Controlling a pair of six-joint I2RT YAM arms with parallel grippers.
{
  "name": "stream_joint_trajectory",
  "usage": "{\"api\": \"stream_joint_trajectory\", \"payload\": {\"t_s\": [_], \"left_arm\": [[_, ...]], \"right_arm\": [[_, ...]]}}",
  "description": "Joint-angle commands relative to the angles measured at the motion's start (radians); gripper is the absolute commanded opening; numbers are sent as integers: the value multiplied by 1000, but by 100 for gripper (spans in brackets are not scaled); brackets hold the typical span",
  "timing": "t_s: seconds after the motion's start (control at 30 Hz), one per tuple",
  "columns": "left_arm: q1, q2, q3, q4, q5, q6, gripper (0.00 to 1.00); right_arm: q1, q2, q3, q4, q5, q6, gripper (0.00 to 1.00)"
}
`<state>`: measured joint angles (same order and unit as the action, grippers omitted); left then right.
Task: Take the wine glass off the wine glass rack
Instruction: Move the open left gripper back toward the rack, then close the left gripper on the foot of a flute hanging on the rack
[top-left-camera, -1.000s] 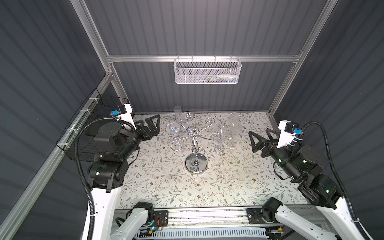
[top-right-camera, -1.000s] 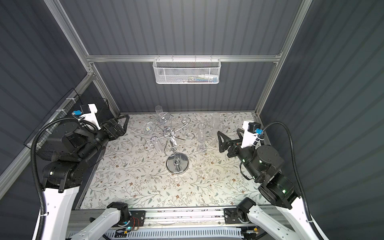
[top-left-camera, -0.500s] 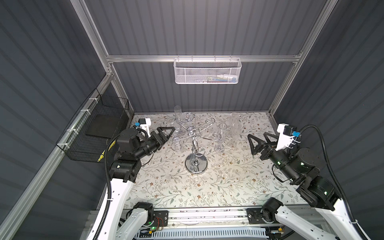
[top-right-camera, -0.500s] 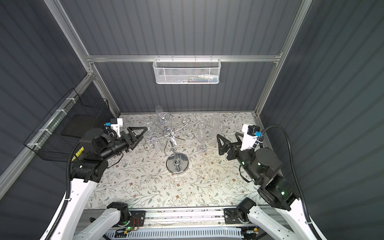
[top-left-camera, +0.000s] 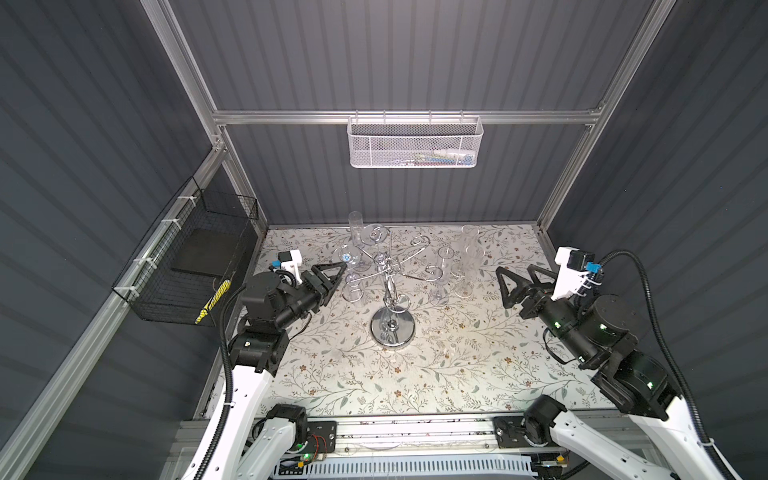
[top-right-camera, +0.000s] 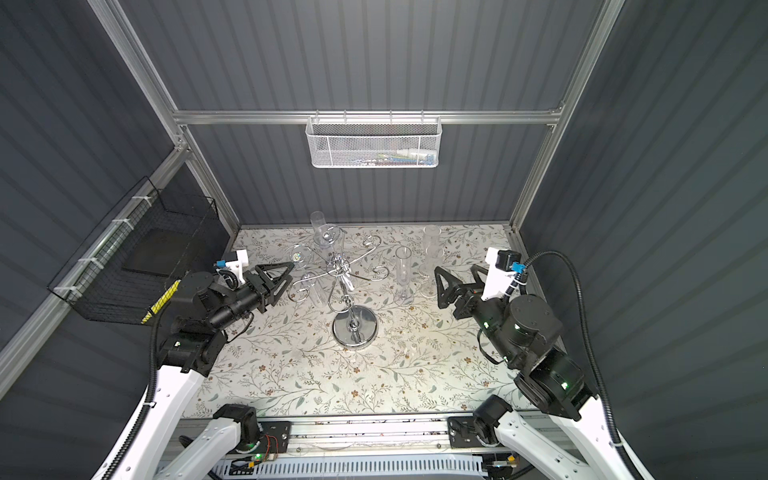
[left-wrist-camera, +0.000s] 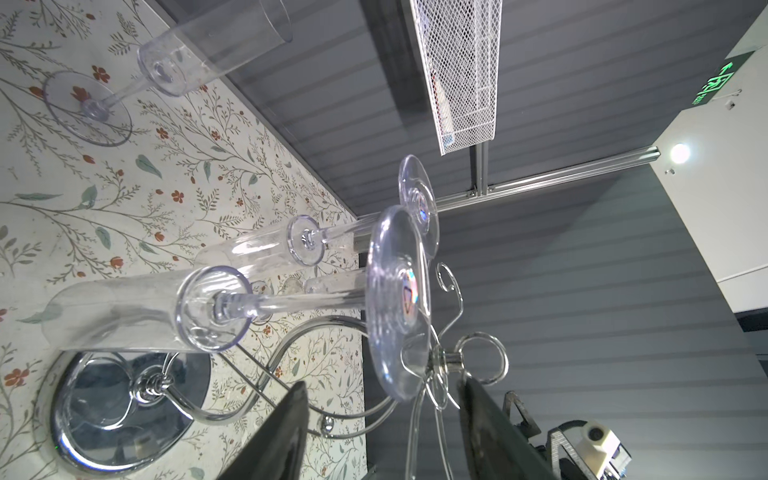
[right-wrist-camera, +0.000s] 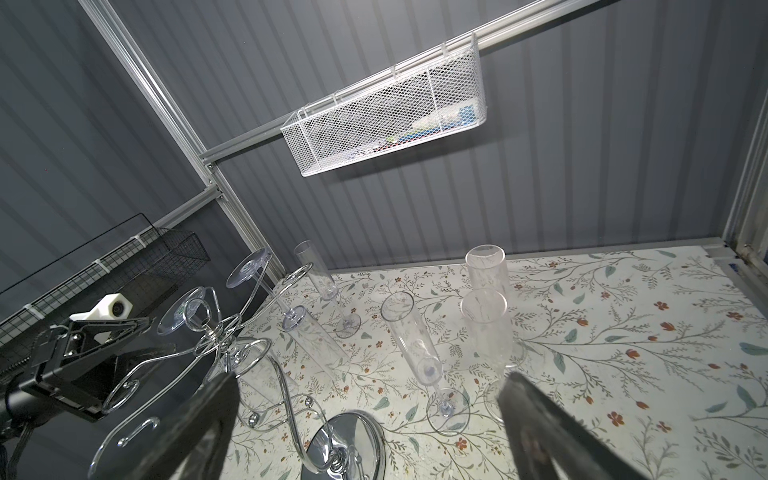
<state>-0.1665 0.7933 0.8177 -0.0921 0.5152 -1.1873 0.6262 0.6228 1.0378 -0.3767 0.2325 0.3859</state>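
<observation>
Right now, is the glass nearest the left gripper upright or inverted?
Inverted: the glass hangs on the wine glass rack, foot up, bowl down.

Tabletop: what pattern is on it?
The tabletop is pale with leafy vines and small red flowers; clearest in the right wrist view.

The rack (top-left-camera: 390, 291) stands in the middle of the table (top-left-camera: 457, 374). Two hanging glasses (left-wrist-camera: 232, 305) sit upside down on its left side, the nearer just ahead of my left gripper (top-left-camera: 337, 279). The back glass (top-left-camera: 355, 232) stands behind the rack. Three right-hand glasses (top-left-camera: 444, 266) stand between the rack and my right gripper (top-left-camera: 515, 272). The back basket (top-left-camera: 413, 145) hangs on the rear rail, the side basket (top-left-camera: 166, 299) on the left wall.
</observation>
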Motion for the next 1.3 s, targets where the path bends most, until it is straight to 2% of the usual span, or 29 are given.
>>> {"api": "stream_joint_trajectory", "payload": {"t_s": [0.0, 0.33, 0.87, 1.27], "left_arm": [[1, -29, -25, 93, -36, -72, 55], [1, -15, -57, 220, -37, -131, 47], [1, -3, -55, 211, -47, -129, 30], [1, 7, -63, 210, -42, -134, 26]], "right_arm": [[-3, 0, -2, -7, 9, 16, 99], [-3, 4, -4, -7, 4, 34, 99], [-3, 6, -2, -7, 2, 44, 99], [-3, 7, -5, -7, 3, 44, 99]]}}
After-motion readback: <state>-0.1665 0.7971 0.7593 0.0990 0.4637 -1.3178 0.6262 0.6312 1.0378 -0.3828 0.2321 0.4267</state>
